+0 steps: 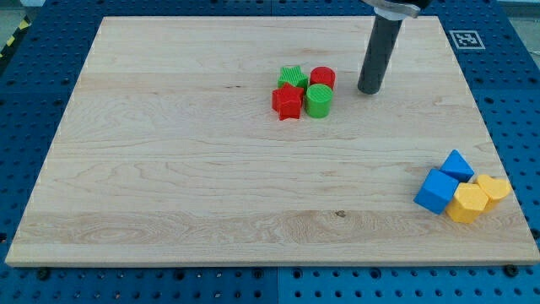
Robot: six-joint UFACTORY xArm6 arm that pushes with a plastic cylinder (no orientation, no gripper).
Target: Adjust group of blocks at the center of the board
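A tight group of blocks sits just above the board's centre: a green star [293,78], a red cylinder [322,78], a red star [287,102] and a green cylinder [319,100], all touching or nearly so. My tip [369,89] stands on the board to the right of this group, about level with the red cylinder and apart from it by a small gap. It touches no block.
A second cluster lies at the view's bottom right: a blue cube [436,191], a blue triangular block [458,165], a yellow hexagonal block [467,203] and a yellow heart-like block [493,187]. The wooden board [169,169] rests on a blue perforated table [519,101].
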